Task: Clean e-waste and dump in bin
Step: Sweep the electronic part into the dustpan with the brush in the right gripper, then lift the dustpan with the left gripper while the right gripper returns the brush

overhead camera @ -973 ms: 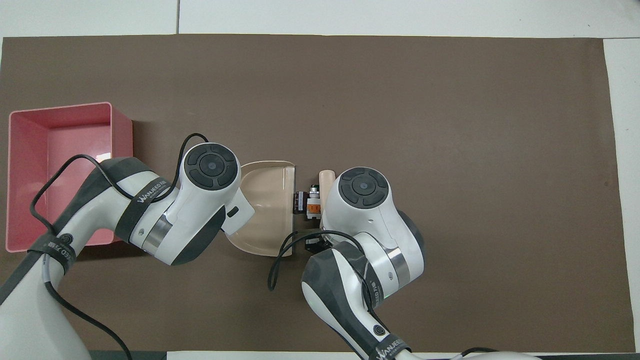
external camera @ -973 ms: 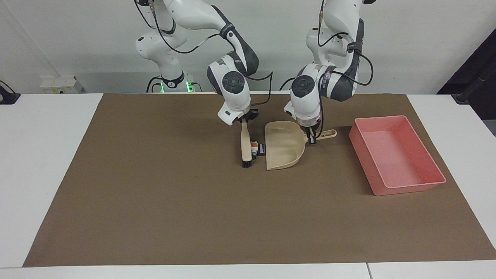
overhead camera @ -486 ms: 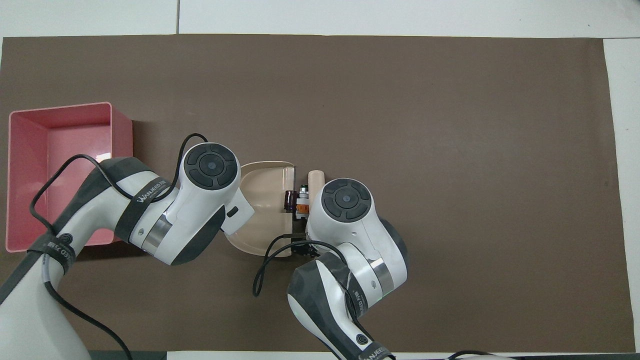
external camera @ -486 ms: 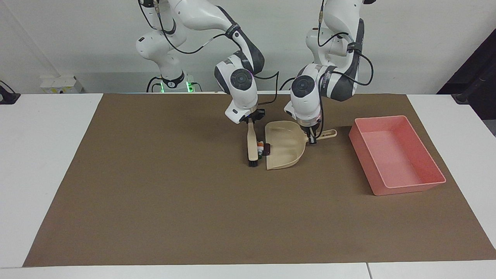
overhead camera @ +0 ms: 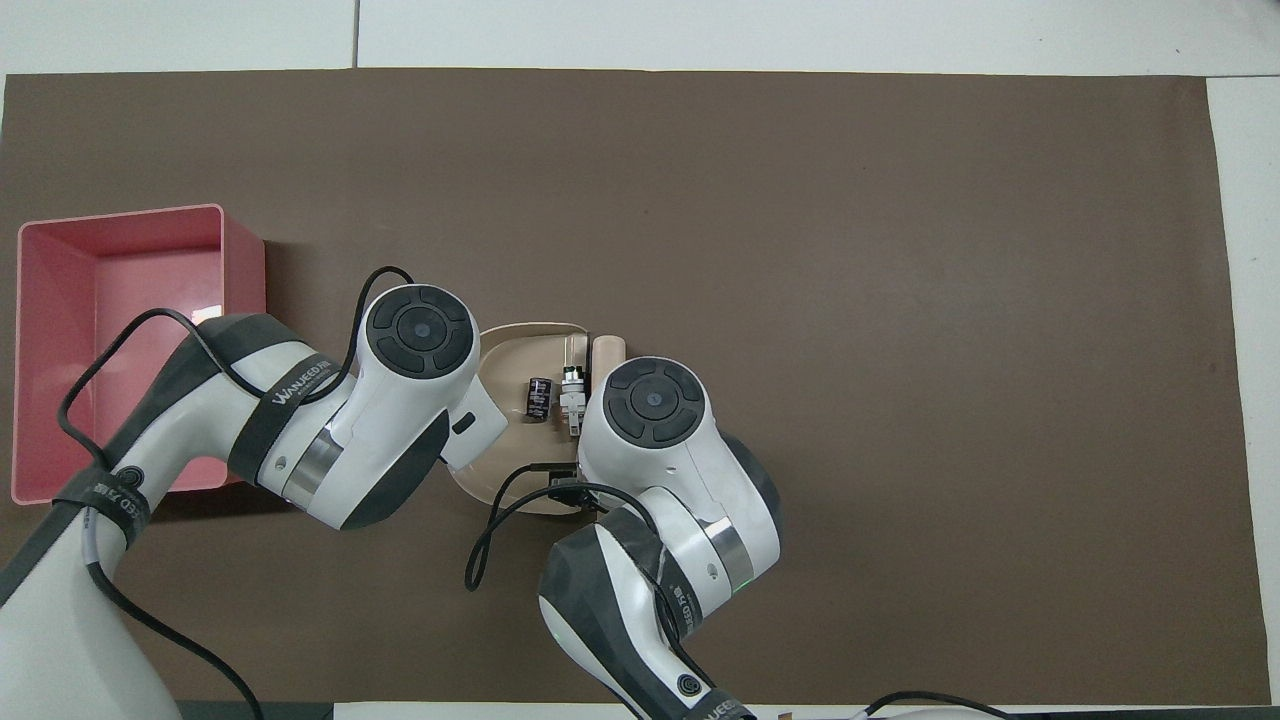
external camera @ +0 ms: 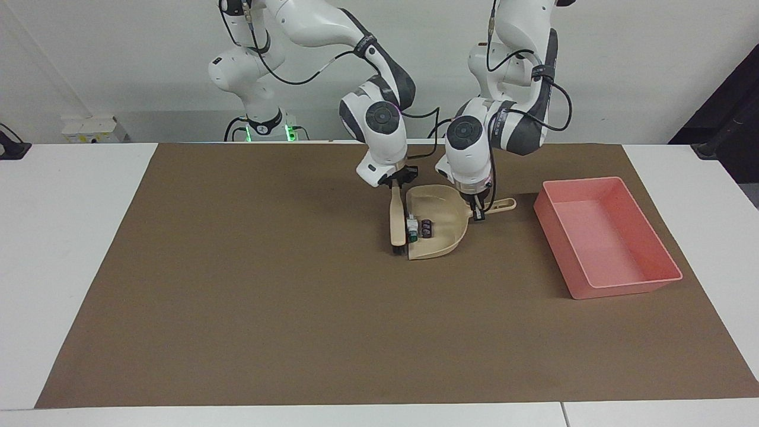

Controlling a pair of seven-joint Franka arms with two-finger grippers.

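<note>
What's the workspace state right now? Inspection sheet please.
Surface: brown mat on white table.
Job's things: white bit and black bit in the dustpan; pink bin holds nothing, toward the left arm's end.
Clutter: nothing seen.
Grippers: right gripper shut on brush; left gripper shut on dustpan handle.
Cables: black leads loop along both arms.
Surroundings: white wall, socket box.

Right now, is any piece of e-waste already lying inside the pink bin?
No, the pink bin holds nothing; the black block and the white piece lie in the beige dustpan.
</note>
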